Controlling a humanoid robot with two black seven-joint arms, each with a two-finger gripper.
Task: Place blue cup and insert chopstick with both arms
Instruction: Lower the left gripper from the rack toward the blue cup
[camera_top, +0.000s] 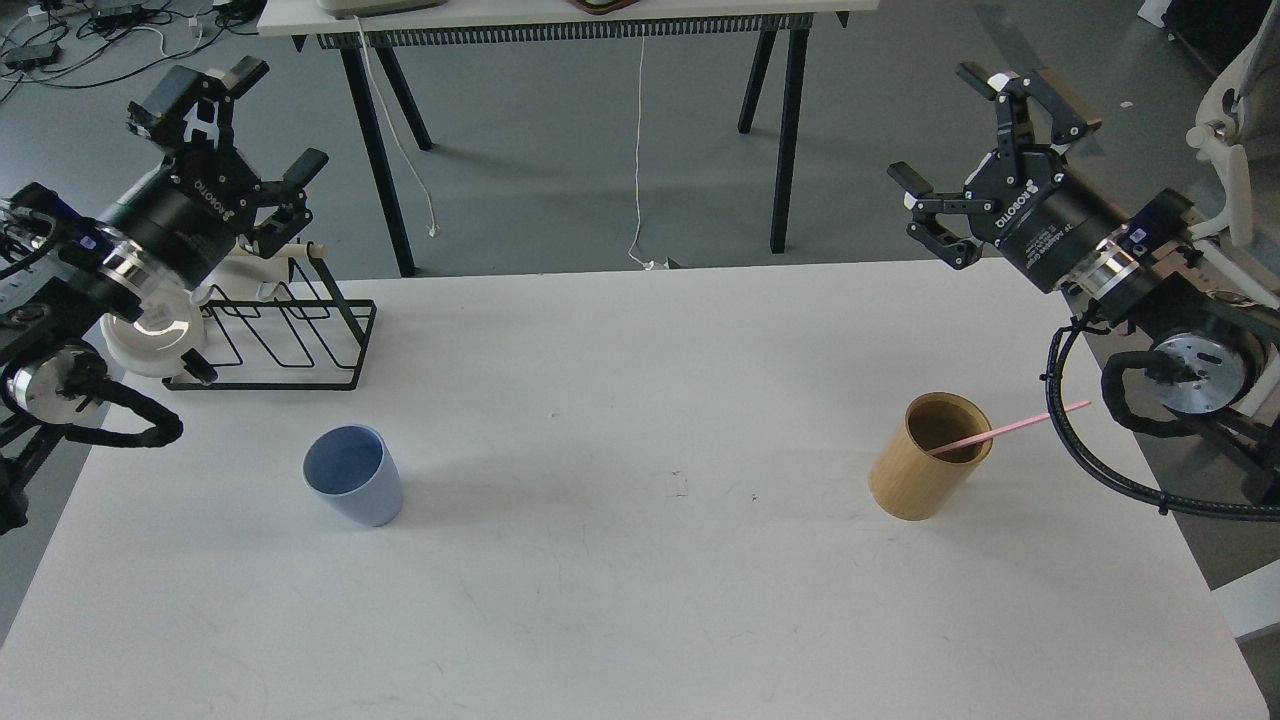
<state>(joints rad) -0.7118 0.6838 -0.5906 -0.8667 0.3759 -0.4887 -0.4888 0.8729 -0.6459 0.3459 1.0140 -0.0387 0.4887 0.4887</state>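
The pale-blue cup (354, 488) stands upright on the white table (640, 600), left of centre. The pink chopstick (1010, 428) leans inside a tan bamboo holder (930, 470) on the right, its upper end sticking out to the right. My left gripper (262, 122) hangs open, raised above the table's far left corner, well up and left of the cup. My right gripper (978, 132) is open too, raised beyond the far right edge, above the holder. Nothing sits between either pair of fingers.
A black wire rack (290, 340) with a light wooden rod stands at the back left, just under my left arm. A white cup (150, 345) sits at its left end. Another table's legs (790, 130) and a hanging cable stand beyond the far edge.
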